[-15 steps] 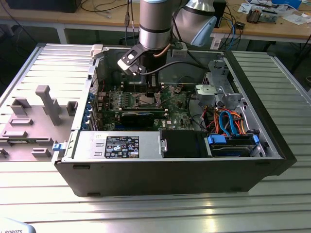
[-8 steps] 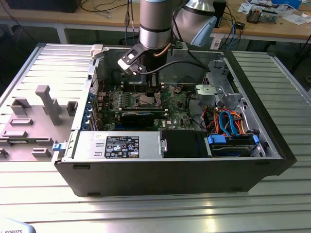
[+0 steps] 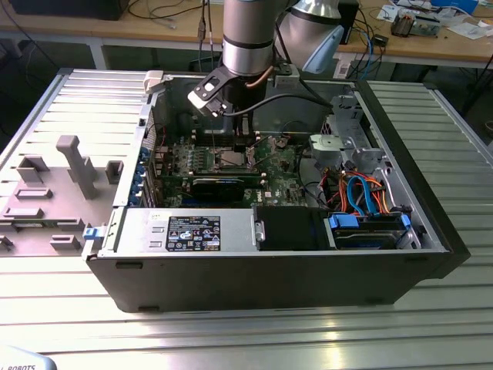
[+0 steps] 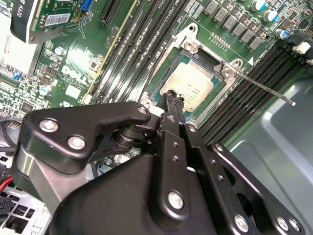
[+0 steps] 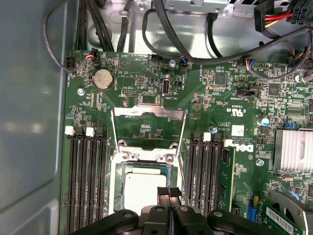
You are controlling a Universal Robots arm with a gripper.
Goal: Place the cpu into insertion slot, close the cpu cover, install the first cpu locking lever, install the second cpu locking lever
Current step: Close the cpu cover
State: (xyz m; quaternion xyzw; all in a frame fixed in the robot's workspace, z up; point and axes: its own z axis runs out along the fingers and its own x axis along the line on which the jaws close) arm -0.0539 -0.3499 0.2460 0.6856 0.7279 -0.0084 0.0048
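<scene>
- Ribbed metal table (image 3: 254, 335) with an open computer case (image 3: 262, 281) lying on it, and the green circuit board (image 5: 234, 88) showing inside.
- gripper (image 5: 168, 192): in both wrist views (image 4: 172, 95) the black fingers are pinched together with nothing visible between them. The tips hang right over one edge of the insertion slot (image 5: 118, 186). Can't tell if they actually touch anything.
- cpu (image 5: 142, 191) is already sitting flat in the insertion slot, silvery top up.
- cpu cover (image 5: 149, 111) is swung open off the insertion slot, hinged at the slot's edge, and you can see board through its window.
- locking lever (image 4: 264, 88) isn't latched. It's a thin rod sticking out from a corner of the insertion slot, crossing over the black memory slots (image 5: 88, 181).
- Those memory slots run along both sides of the insertion slot.
- coin battery (image 5: 103, 78) sits just past the open cover, away from the insertion slot.
- In the exterior view the arm (image 3: 248, 38) comes straight down into the case above the insertion slot.
</scene>
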